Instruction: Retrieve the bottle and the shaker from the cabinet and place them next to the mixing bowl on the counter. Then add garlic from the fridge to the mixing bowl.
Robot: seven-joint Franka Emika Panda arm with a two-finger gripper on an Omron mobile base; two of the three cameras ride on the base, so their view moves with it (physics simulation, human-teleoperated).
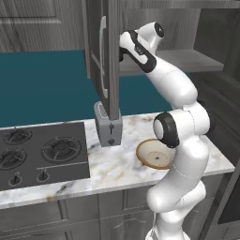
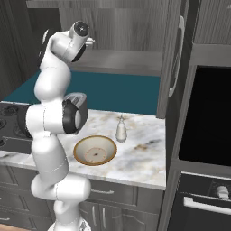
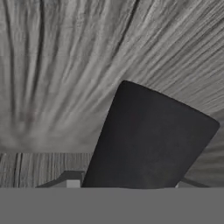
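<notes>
Small white bottle standing upright on bench beside tan round mixing bowl; dark cylindrical shaker sitting tilted inside cabinet.

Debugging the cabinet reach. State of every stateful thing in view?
cabinet door: swung open
gripper: inside the cabinet, dark object between its tips; whether it is gripped can't be told
mixing bowl: upright on the counter, looks empty
bottle: upright on the counter beside the bowl
toaster: slots empty
oven: door closed
</notes>
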